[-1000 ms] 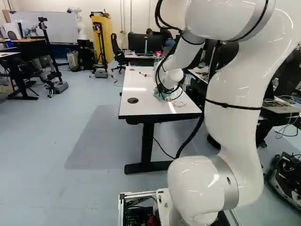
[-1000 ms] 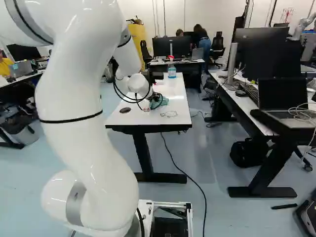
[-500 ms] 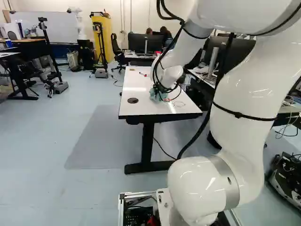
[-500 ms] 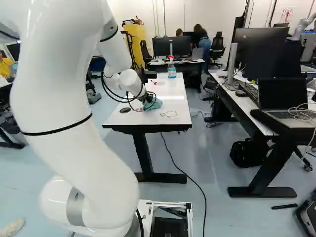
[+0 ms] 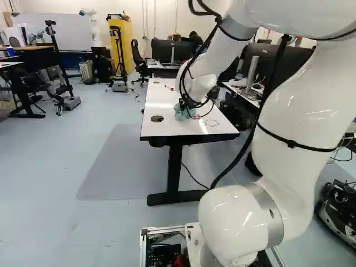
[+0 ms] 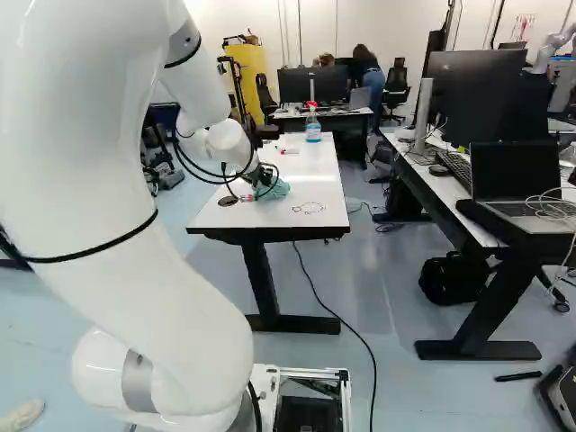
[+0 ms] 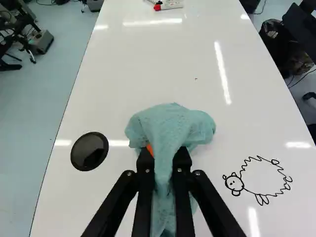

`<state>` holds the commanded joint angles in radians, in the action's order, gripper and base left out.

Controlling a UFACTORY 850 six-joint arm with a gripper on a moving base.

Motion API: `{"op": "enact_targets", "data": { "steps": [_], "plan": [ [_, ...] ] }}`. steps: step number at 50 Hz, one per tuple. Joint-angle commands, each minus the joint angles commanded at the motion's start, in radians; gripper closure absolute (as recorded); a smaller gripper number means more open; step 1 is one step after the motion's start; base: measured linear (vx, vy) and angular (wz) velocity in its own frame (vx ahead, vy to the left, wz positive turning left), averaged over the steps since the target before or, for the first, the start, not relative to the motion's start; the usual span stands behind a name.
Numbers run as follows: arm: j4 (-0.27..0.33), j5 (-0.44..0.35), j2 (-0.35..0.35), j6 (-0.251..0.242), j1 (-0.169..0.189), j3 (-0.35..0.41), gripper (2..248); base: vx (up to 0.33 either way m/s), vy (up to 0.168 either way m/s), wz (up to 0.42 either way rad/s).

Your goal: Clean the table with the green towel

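My gripper (image 6: 265,175) is low over the white table (image 6: 317,166), at its near half. In the wrist view the gripper (image 7: 165,160) is shut on the green towel (image 7: 170,123), which is bunched between the two fingers and bulges out ahead of them. Folds of cloth hide most of the orange pads. A black line drawing of a sheep-like figure (image 7: 234,183) is on the tabletop beside the gripper, apart from the towel. On the gripper's other side lies a round black grommet (image 7: 89,151). A tiny dark speck (image 7: 196,79) shows farther ahead.
Markers (image 7: 169,5) lie farther along the table. A spray bottle (image 6: 312,126) stands near its far end. Right of the table in the right base view is a desk with monitors and a laptop (image 6: 515,175). Another robot (image 5: 92,25) stands in the far background.
The arm has swung left in the right base view, and the gripped towel has moved left across the tabletop, away from the drawing. The base has not moved.
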<state>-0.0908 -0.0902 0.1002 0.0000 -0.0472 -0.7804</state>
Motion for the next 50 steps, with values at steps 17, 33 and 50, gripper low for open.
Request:
{"op": "enact_targets", "data": {
  "steps": [17, 33, 50],
  "plan": [
    [0.000, -0.001, 0.015, 0.000, -0.008, -0.016, 205, 0.000, 0.000, 0.000],
    [0.000, -0.064, 0.084, 0.000, -0.025, -0.093, 205, 0.000, 0.000, 0.000],
    [0.000, -0.134, 0.164, 0.000, -0.023, -0.185, 205, 0.000, 0.000, 0.000]
  ]
}}
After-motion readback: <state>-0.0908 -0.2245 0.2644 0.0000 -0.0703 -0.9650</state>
